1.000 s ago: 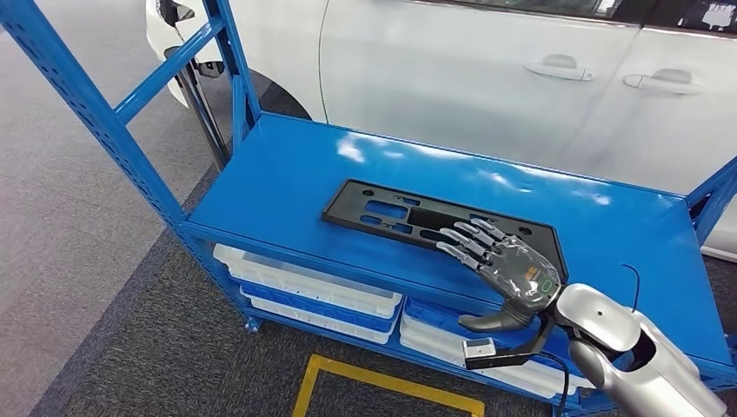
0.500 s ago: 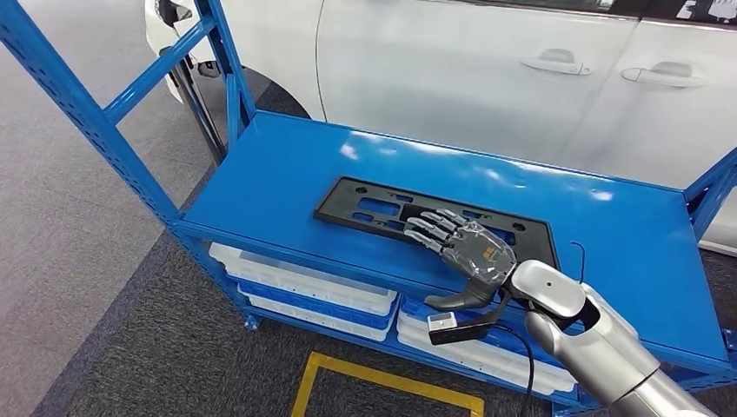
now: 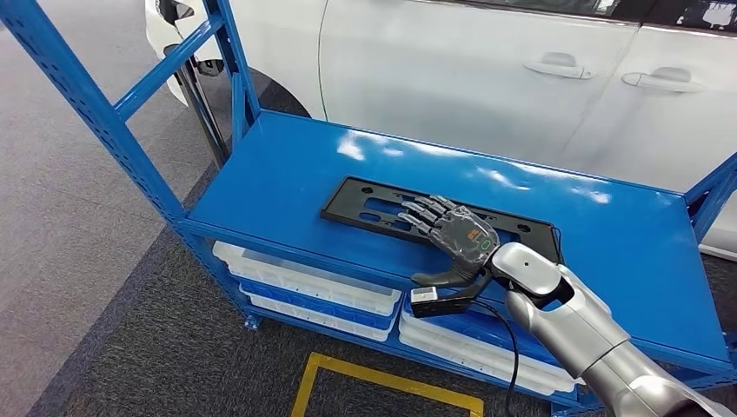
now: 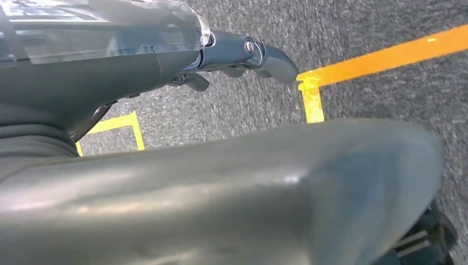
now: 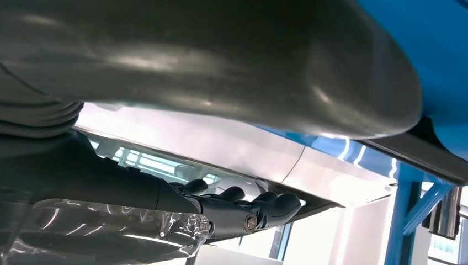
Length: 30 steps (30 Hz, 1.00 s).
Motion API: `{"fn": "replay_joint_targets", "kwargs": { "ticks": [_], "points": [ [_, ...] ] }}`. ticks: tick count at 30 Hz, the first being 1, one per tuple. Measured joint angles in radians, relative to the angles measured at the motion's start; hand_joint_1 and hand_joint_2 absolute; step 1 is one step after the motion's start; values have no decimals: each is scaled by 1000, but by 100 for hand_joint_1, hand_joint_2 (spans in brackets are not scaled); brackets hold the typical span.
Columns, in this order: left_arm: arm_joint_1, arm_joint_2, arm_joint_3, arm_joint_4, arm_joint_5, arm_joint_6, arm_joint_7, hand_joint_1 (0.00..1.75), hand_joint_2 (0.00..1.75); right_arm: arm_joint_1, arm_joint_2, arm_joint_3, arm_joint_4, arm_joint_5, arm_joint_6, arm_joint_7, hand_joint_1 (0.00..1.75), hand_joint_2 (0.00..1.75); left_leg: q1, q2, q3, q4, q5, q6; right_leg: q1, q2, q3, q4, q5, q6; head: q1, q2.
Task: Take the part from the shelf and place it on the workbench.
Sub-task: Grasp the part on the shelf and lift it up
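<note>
Part (image 3: 382, 208): a flat, matte black plastic plate, long and rectangular, with several cut-out slots and small holes, lying on the glossy blue metal shelf (image 3: 278, 187). The right hand (image 3: 452, 234) lies palm down over the plate's middle, its dark fingers (image 3: 421, 213) spread and stretched out across the plastic, the thick grey thumb (image 3: 439, 278) hanging off the shelf's front edge below the palm. It grips nothing; whether the fingertips actually press the plate cannot be told. A clear, shiny cover wraps the back of the hand, and a smooth silver arm runs back from the wrist.

Beyond the fingertips, past the shelf, stands a white car (image 3: 487, 69) with glossy painted doors and two recessed handles. Under the hand, on the lower tier, sit stacked shallow trays (image 3: 304, 291) in white and blue plastic.

The left hand (image 4: 243, 55) hangs over speckled grey carpet (image 4: 381, 27) marked with yellow tape lines (image 4: 386, 55), its dark fingers stretched out with nothing in them.
</note>
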<state>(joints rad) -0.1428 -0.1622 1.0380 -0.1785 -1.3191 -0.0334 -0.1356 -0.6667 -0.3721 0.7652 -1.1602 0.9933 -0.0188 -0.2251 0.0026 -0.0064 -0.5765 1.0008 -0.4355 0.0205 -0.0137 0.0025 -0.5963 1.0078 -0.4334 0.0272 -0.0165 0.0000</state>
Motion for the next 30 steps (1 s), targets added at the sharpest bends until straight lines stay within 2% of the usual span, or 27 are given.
{"fn": "replay_joint_targets", "kwargs": {
  "ticks": [2, 4, 5, 6, 7, 8, 9, 11, 13, 15, 17, 18, 20, 21, 22, 23, 24, 26, 27, 30],
  "points": [
    [-2, -1, 0, 0, 0, 0, -1, 0, 0, -15, 8, 6, 24, 1, -6, 2, 0, 0, 3, 1, 2, -10, 8, 11, -1, 0, -25, 58, -39, 8, 0, 0],
    [-2, -1, 0, 0, 0, 0, -1, 0, 0, -24, 16, 11, 53, 4, -11, 6, 0, 0, 2, 1, 0, -10, 10, 16, -2, -1, -85, 188, -103, 12, 0, 0],
    [-1, -1, 0, 0, 0, 0, -1, 0, 0, -26, 22, 14, 71, 6, -12, 8, 0, 0, 1, 1, -1, -10, 10, 16, -2, -1, -114, 248, -123, 14, 0, 0],
    [-1, -1, 0, 0, 0, -1, 0, 0, 0, -27, 28, 17, 88, 6, -13, 10, 0, 0, 0, 1, -1, -9, 10, 16, -2, -1, -130, 279, -126, 15, 0, 0],
    [0, -2, 0, 0, 0, -1, 0, 0, 0, -30, 35, 21, 106, 7, -14, 11, 0, 0, 0, 0, -2, -7, 9, 16, -2, -1, -126, 270, -110, 14, 0, 0],
    [-1, -2, 0, 0, 0, -1, 1, 0, 0, -36, 42, 24, 123, 7, -17, 10, 0, 0, 0, 0, -1, -5, 8, 15, -2, -1, -101, 217, -77, 12, 0, 0],
    [-1, -2, -1, 0, 0, -1, 1, 0, 0, -45, 49, 26, 141, 7, -21, 10, 0, 0, 0, 0, -1, -2, 7, 12, -2, -2, -65, 140, -41, 8, 0, 0],
    [-2, -2, -1, 0, 0, -3, 1, 0, 0, -68, 64, 31, 179, 7, -27, 7, 0, 0, -3, 0, -4, 2, 3, 5, 3, -2, -9, 23, 1, -1, 0, 0],
    [-2, -2, -3, 0, -1, -4, 1, 0, 0, -85, 78, 36, 214, 8, -29, 5, 0, 0, -4, 0, -6, 3, 3, -3, 9, -1, 0, -1, 3, -9, 0, 0],
    [-2, -2, -5, 0, -1, -4, 0, 0, 0, -94, 89, 39, 237, 8, -30, 3, 0, 0, -3, 0, -7, 5, 0, -14, 6, -1, 1, -6, 6, -19, 0, 0],
    [-2, -2, -7, 0, -1, -4, 0, 0, 0, -105, 100, 42, 255, 9, -30, 1, 0, 0, -2, 1, -27, 53, -32, -25, 0, -3, 3, -13, 10, -31, 0, 0],
    [-2, -2, -8, 0, -1, -4, 0, 0, 0, -110, 105, 44, 263, 9, -30, 1, 0, 0, 1, 1, -52, 107, -62, -29, -1, -4, 4, -14, 11, -35, 0, 0],
    [0, -2, -9, 0, -1, -4, 0, 0, 0, -116, 114, 47, 282, 9, -31, 1, 0, 87, 4, 1, -116, 244, -121, -36, 0, -4, 3, -14, 11, -38, 0, 0],
    [0, -2, -9, 0, -1, -4, 0, 0, 0, -117, 117, 50, 292, 10, -32, 1, 0, 131, 6, 1, -138, 286, -130, -38, 0, -4, 2, -13, 11, -38, 0, 0],
    [1, -2, -9, 0, -1, -4, 0, 0, 0, -117, 120, 53, 301, 11, -34, 0, 0, 175, 7, 1, -142, 293, -121, -39, 0, -4, 3, -13, 11, -37, 0, 0],
    [2, -2, -10, 0, -1, -4, 0, 0, 0, -119, 122, 56, 311, 12, -36, 0, 0, 175, 8, 1, -126, 257, -93, -38, 0, -4, 3, -12, 11, -37, 0, 0],
    [2, -2, -10, 0, -1, -4, -1, 0, 0, -122, 125, 59, 319, 12, -40, 0, 0, 175, 9, 1, -94, 189, -56, -36, 0, -4, 4, -11, 10, -35, 0, 0],
    [1, -2, -11, 0, 0, -4, -3, 0, 0, -132, 131, 63, 337, 13, -50, 1, 0, 175, 8, 1, -31, 56, -6, -29, 3, -2, 3, -8, 8, -28, 0, 0],
    [0, -2, -12, 0, 0, -4, -3, 0, 0, -136, 134, 64, 346, 13, -56, 2, 0, 175, 6, 0, -14, 20, 3, -24, 5, -1, 2, -7, 8, -23, 0, 0],
    [2, -1, -15, 0, 0, -5, -5, 0, 0, -141, 139, 70, 369, 15, -73, 10, 0, 175, 4, -2, -10, 3, 6, -8, 4, 0, -1, -9, 10, -4, 0, 0]
  ]
}}
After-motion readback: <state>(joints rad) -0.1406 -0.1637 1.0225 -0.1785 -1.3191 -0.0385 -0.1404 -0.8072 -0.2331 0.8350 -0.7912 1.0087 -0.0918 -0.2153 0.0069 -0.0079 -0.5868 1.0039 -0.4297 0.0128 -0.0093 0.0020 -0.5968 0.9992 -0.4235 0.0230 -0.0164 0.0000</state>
